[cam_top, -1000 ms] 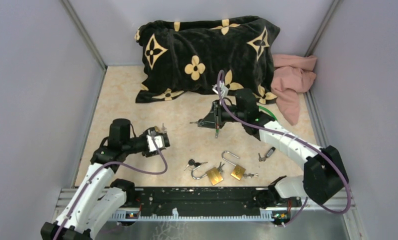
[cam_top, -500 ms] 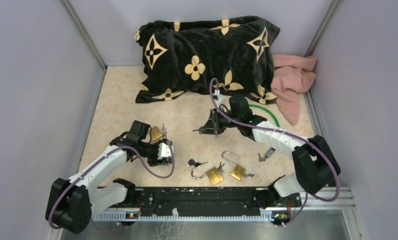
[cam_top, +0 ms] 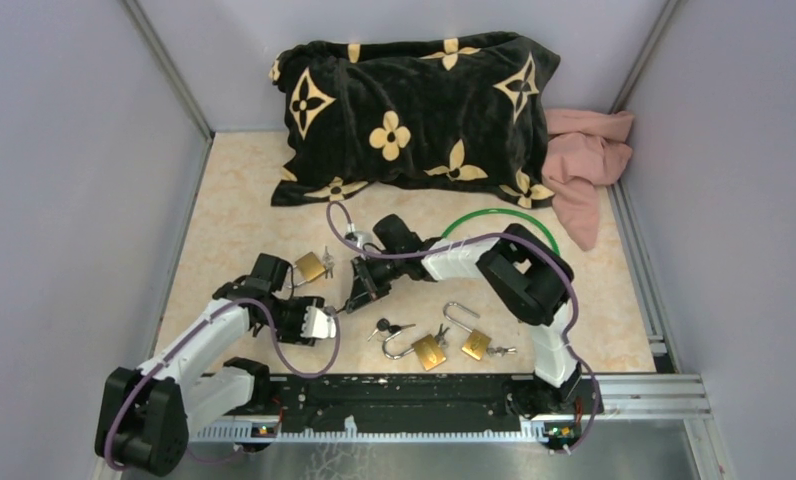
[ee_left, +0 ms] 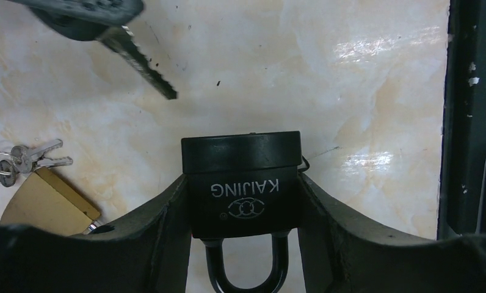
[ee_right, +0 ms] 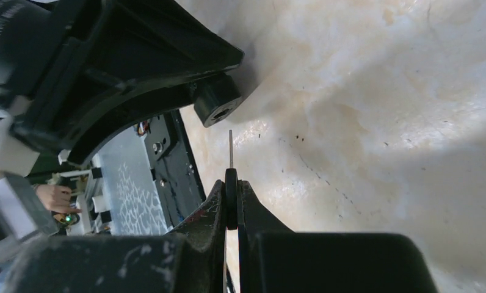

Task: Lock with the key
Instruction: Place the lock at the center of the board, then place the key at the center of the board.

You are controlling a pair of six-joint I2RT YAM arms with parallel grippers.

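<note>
Left gripper (ee_left: 243, 207): clamped on the black padlock (ee_left: 240, 160), one finger against each side of the body. The shackle points back toward the wrist and the bottom face points outward, beyond the fingertips. In my judgement this grip leaves that face, where the keyway is, free for the other arm. The keyway itself is visible in the right wrist view.

Right gripper (ee_right: 231, 204): closed flat on the head of a key (ee_right: 230, 155), with the blade projecting straight out past its fingertips. The blade seems to be left bare so that it can enter the lock.

Relation: in the left wrist view the toothed blade hangs ahead of the padlock and off to one side, apart from it and at a slant. It is not lined up with the bottom face, and insertion has not begun.

Whether the shackle is pressed home cannot be told.

Other items: a brass padlock (ee_left: 42, 204) with a small bunch of keys (ee_left: 27, 157) lies just beside the left gripper on the table (ee_left: 350, 73), untouched.

Risk, as I judge it: the slanted blade would skid off the lock body unless it is first squared up.
</note>
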